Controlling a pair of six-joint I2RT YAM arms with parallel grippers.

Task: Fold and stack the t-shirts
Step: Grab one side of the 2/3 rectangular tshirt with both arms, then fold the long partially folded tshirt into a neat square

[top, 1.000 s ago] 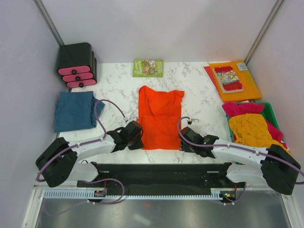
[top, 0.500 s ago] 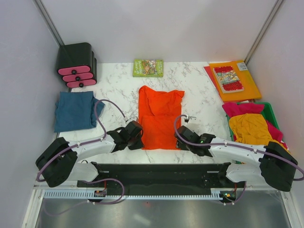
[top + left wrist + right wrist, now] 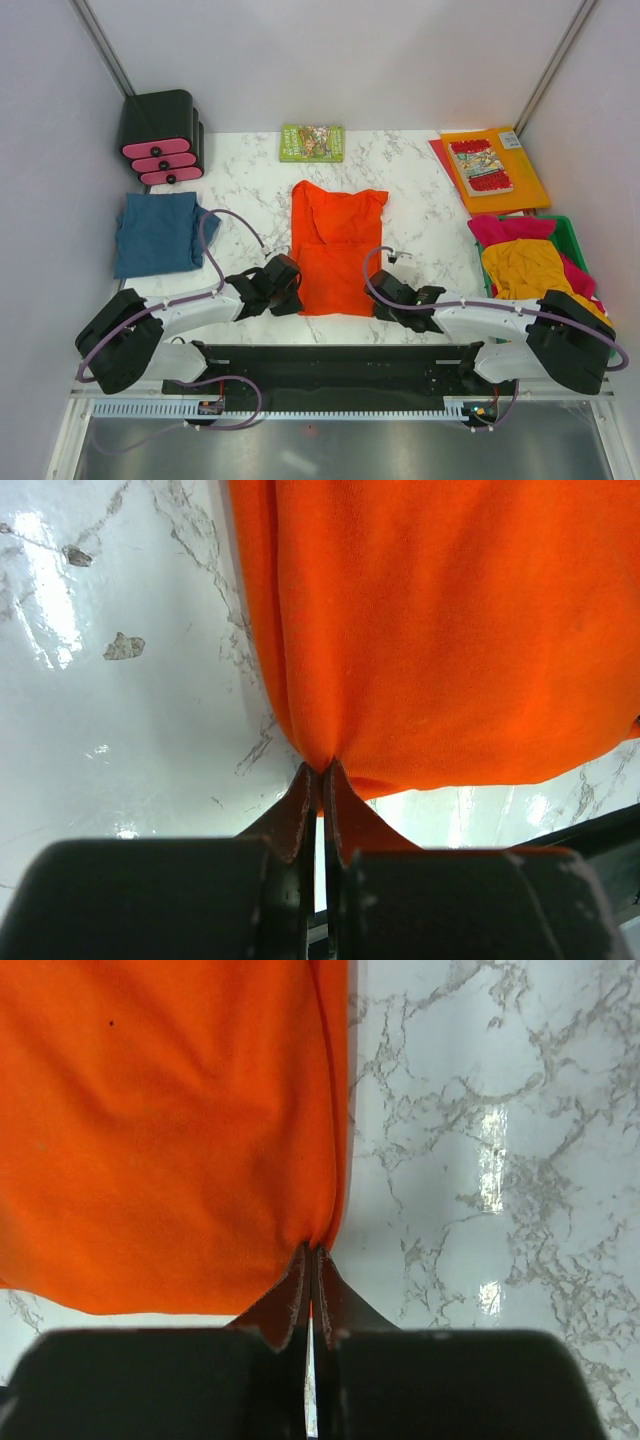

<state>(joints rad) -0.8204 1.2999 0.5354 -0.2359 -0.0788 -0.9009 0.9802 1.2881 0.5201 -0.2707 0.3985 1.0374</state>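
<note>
The orange-red t-shirt [image 3: 336, 245] lies in the middle of the table, folded into a rectangle. My left gripper [image 3: 292, 297] is shut on its near left corner; the left wrist view shows the cloth [image 3: 440, 630] pinched at the fingertips [image 3: 322, 770]. My right gripper [image 3: 378, 297] is shut on its near right corner; the right wrist view shows the cloth [image 3: 170, 1130] pinched at the tips [image 3: 311, 1252]. A folded teal-blue t-shirt [image 3: 156, 233] lies at the left. Mustard-yellow [image 3: 530, 270] and magenta-pink [image 3: 505, 229] shirts are heaped in a green bin at the right.
A black drawer unit with pink drawer fronts stands at the back left. A green book [image 3: 312, 142] lies at the back middle. An orange folder with a comic book [image 3: 494, 167] lies at the back right. The green bin [image 3: 572, 238] is at the right edge.
My right gripper has moved left to the shirt's near right corner and closed on it. The left gripper and shirt have hardly moved.
</note>
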